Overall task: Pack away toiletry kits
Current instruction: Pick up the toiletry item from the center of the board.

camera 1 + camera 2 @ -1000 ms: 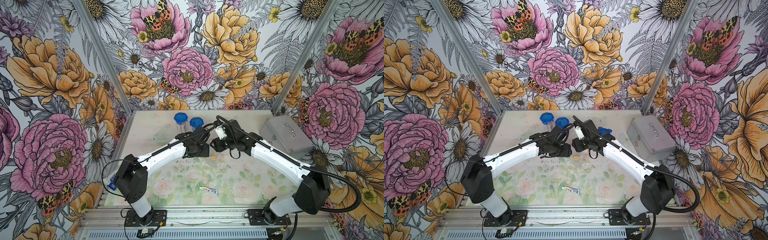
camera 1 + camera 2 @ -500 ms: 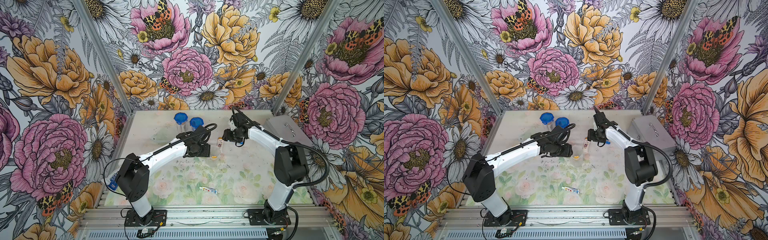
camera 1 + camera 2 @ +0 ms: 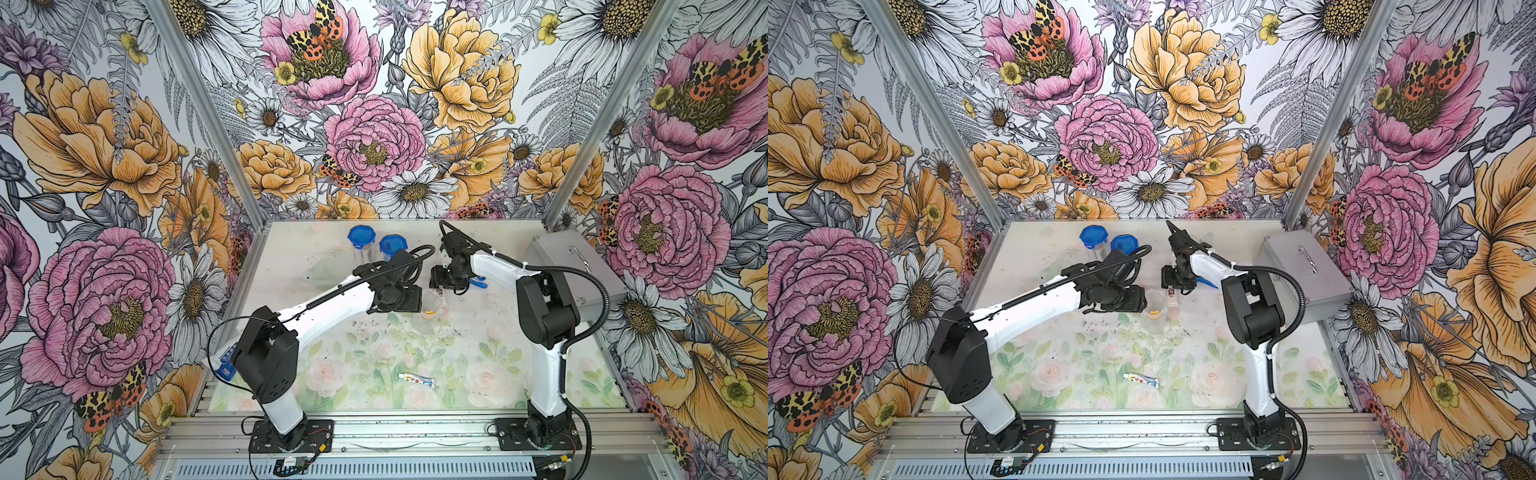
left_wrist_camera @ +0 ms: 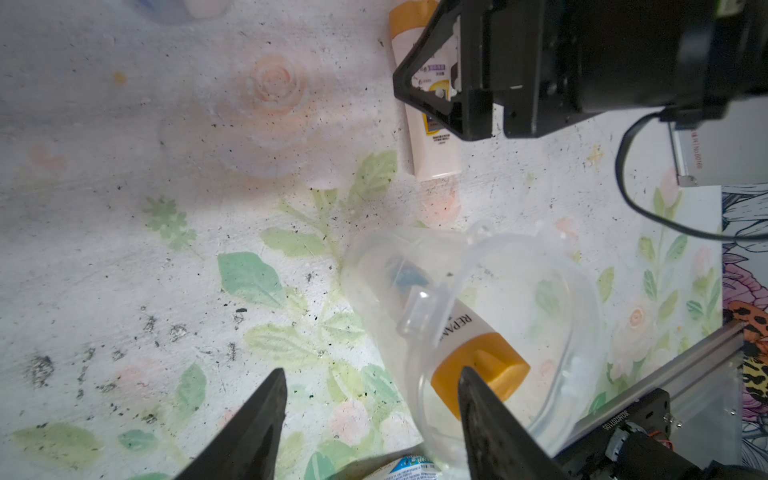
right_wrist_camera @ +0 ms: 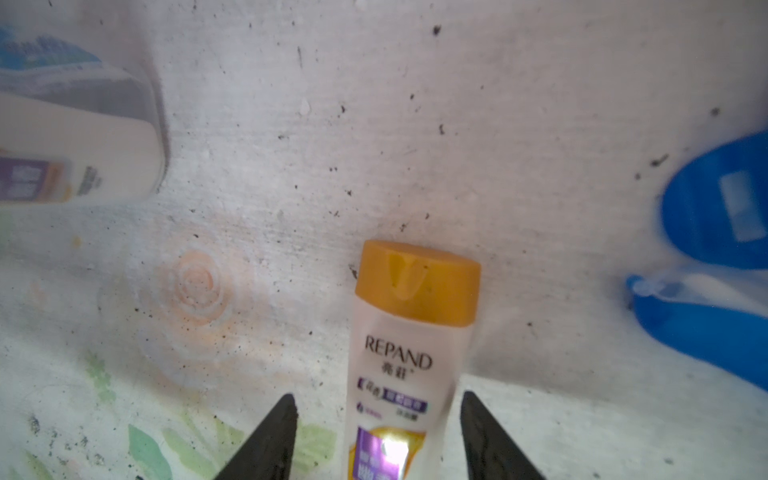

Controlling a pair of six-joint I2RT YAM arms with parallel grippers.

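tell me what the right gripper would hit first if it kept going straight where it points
Probably the white orange-capped bottle, lying between the right gripper's open fingers, straight in its line; how far off is unclear.

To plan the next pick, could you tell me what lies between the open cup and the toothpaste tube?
Just bare table from open cup to toothpaste tube, in both top views.

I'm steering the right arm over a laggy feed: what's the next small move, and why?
Probably close the right gripper on the bottle: its open jaws stand either side of the bottle's body, not yet clamped. The clear cup beside the open left gripper holds another bottle, so this one likely belongs there too.
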